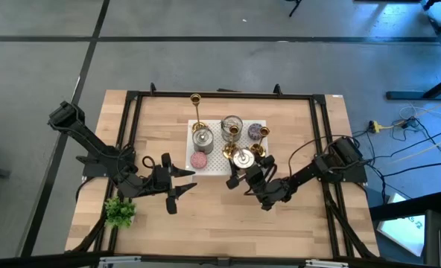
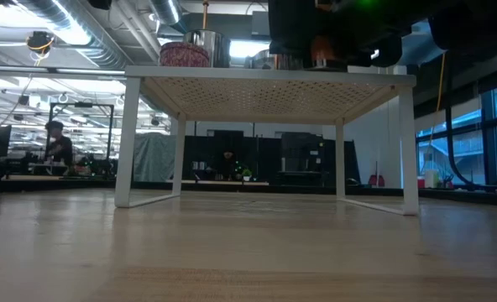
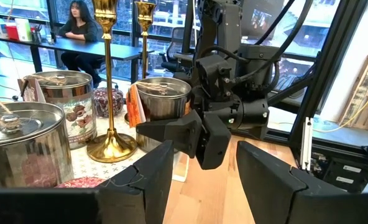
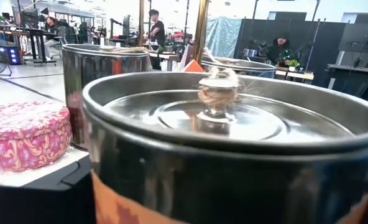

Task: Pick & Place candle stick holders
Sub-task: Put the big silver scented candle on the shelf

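Several gold candle stick holders stand on a white perforated stand at the table's middle. The tall one rests on its round base, and shorter ones stand among silver tins. My right gripper is open at the stand's near edge, its fingers on either side of a silver tin, which also shows in the high view. My left gripper is open and empty, left of the stand and over the table; it also shows in its own wrist view. My right gripper comes level at the silver tin's near wall from the table's near right. The tin stands upright on the stand. Whether the fingers touch it, I cannot tell.
More silver tins and a pink round candle share the stand. A small green plant sits at the near left. A black frame runs round the table. People sit in the room beyond.
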